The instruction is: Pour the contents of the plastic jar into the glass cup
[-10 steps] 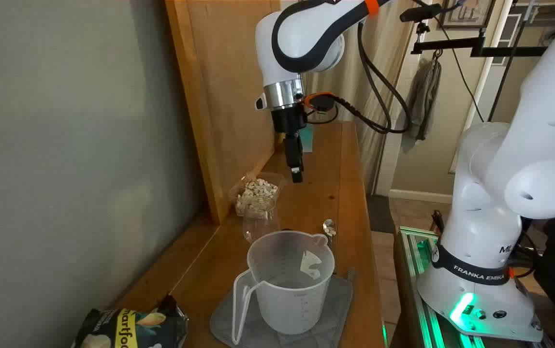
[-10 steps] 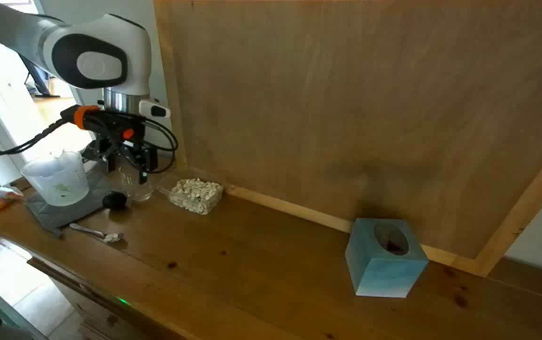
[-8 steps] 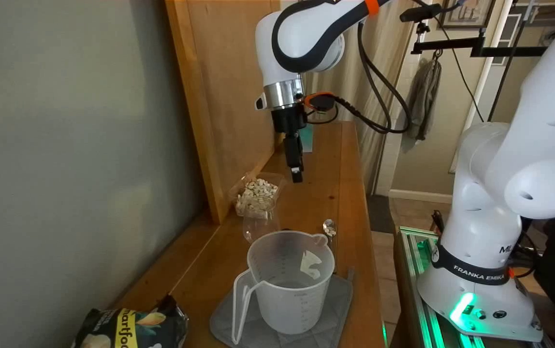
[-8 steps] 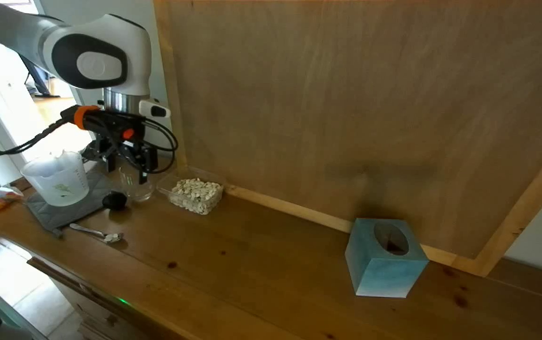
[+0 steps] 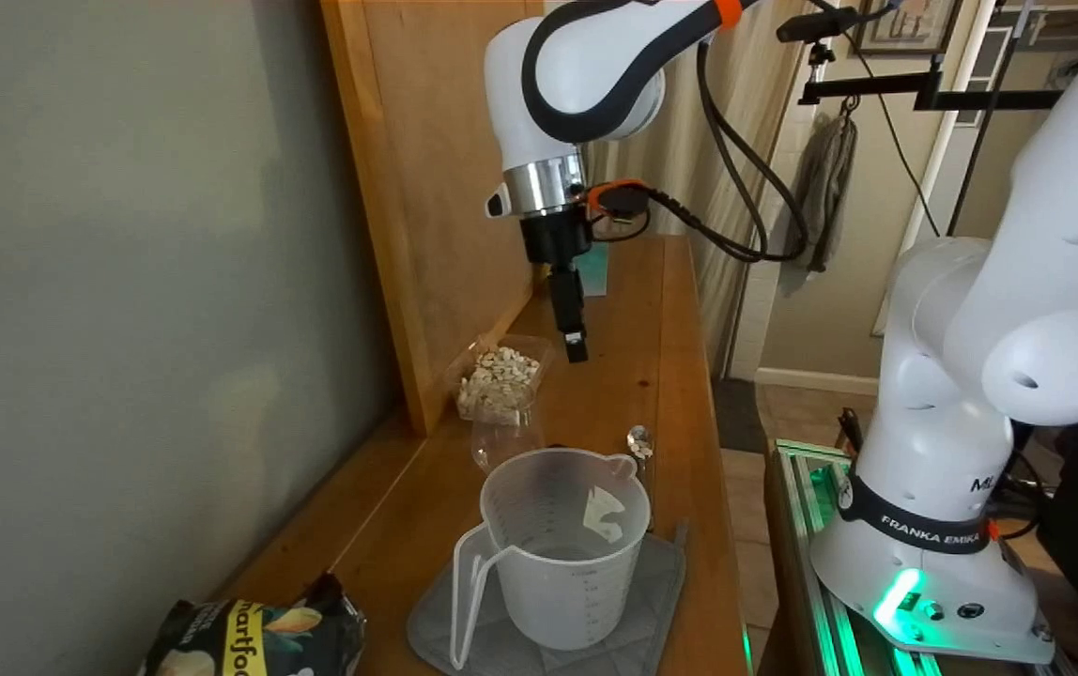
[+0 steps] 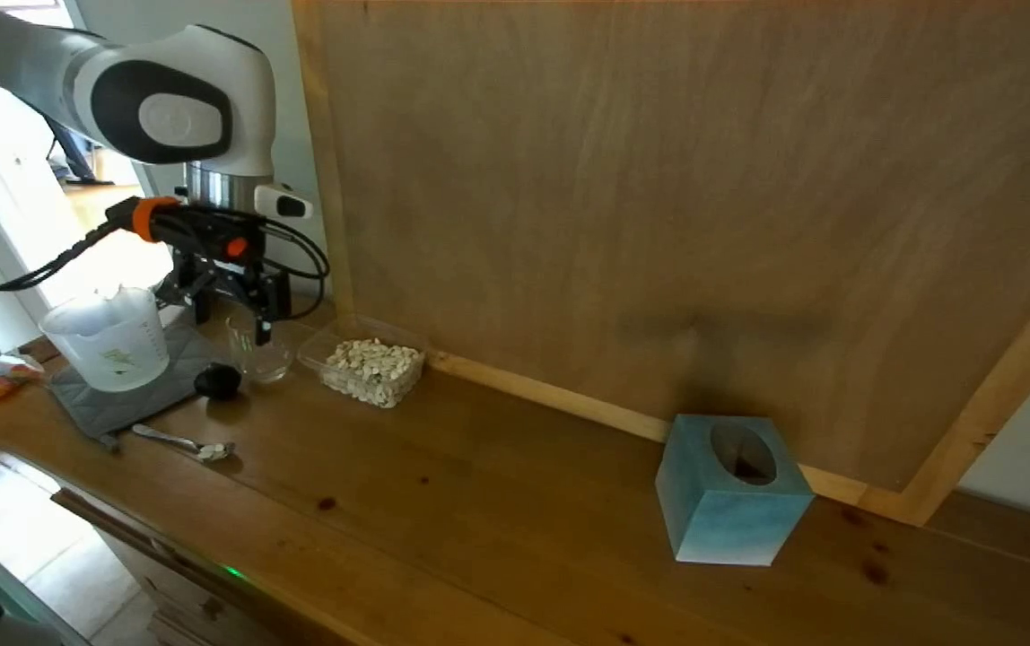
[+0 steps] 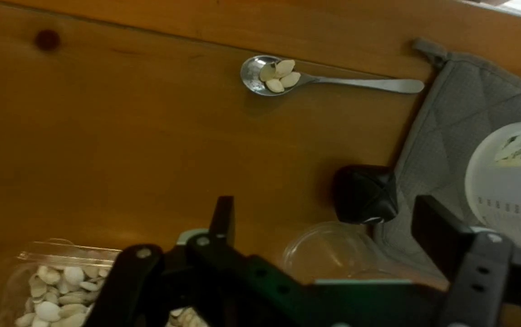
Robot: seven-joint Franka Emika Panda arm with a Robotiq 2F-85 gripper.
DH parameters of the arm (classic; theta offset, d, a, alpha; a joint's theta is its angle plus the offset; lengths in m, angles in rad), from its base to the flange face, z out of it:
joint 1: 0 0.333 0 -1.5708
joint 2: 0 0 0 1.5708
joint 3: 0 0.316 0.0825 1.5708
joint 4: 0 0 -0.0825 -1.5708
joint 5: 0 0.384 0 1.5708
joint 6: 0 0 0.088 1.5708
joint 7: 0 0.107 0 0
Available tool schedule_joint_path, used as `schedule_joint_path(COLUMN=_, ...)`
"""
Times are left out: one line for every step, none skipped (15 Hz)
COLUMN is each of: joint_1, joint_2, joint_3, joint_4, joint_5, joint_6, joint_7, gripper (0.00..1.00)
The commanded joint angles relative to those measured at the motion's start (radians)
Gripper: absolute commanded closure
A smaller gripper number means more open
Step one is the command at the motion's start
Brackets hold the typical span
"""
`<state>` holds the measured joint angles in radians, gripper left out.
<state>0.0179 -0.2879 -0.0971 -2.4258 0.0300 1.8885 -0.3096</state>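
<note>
Your black two-fingered gripper (image 7: 326,209) hangs above the brown wooden tabletop (image 6: 497,520), its jaws spread well apart with nothing between them. The large translucent whitish plastic jug (image 5: 565,591) stands upright on the grey quilted pot holder (image 5: 649,610), toward the end of the tabletop where the black printed snack bag (image 5: 253,638) lies; from your jaws, then, it lies off lengthwise along the tabletop. The coming move turns on its upright loop handle (image 5: 457,606): this sits on the side away from the gripper, slanting toward the edge along the plywood panel (image 6: 659,224), while the spout (image 5: 626,467) faces more toward the edge by the white robot base (image 5: 933,568). You'll likely have to travel past the jug's rim and turn the wrist so the fingers straddle that handle. The small short clear glass tumbler (image 5: 506,432) is nearer the gripper than the jug is, on the panel side, and the small dark faceted object (image 7: 365,195) (what it is, I can't tell) rests just beside it, so come across high. I can't make out what the jug holds; treat it as ready to spill. Expect to swing the jug before pouring, since its spout doesn't point at the tumbler.
</note>
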Motion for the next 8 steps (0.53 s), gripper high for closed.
schedule_joint_path(joint_1=0.064, joint_2=0.021, joint_3=0.103, joint_4=0.031, joint_5=-0.035, joint_6=-0.071, joint_7=0.014, gripper=0.0)
schedule_joint_path(joint_1=0.083, joint_2=0.028, joint_3=0.134, joint_4=0.038, joint_5=-0.045, joint_6=-0.081, joint_7=0.019, gripper=0.0)
schedule_joint_path(joint_1=0.101, joint_2=0.035, joint_3=0.161, joint_4=0.046, joint_5=-0.056, joint_6=-0.092, joint_7=0.018, gripper=0.0)
schedule_joint_path(joint_1=0.119, joint_2=0.039, joint_3=0.187, joint_4=0.059, joint_5=-0.074, joint_6=-0.098, joint_7=0.012, gripper=0.0)
schedule_joint_path(joint_1=0.133, joint_2=0.044, joint_3=0.205, joint_4=0.073, joint_5=-0.087, joint_6=-0.101, joint_7=-0.002, gripper=0.0)
schedule_joint_path(joint_1=0.144, joint_2=0.05, joint_3=0.22, joint_4=0.086, joint_5=-0.101, joint_6=-0.101, joint_7=-0.006, gripper=0.0)
schedule_joint_path(joint_1=0.153, joint_2=0.056, joint_3=0.231, joint_4=0.101, joint_5=-0.115, joint_6=-0.099, joint_7=-0.015, gripper=0.0)
schedule_joint_path(joint_1=0.161, joint_2=0.066, joint_3=0.238, joint_4=0.114, joint_5=-0.128, joint_6=-0.093, joint_7=-0.032, gripper=0.0)
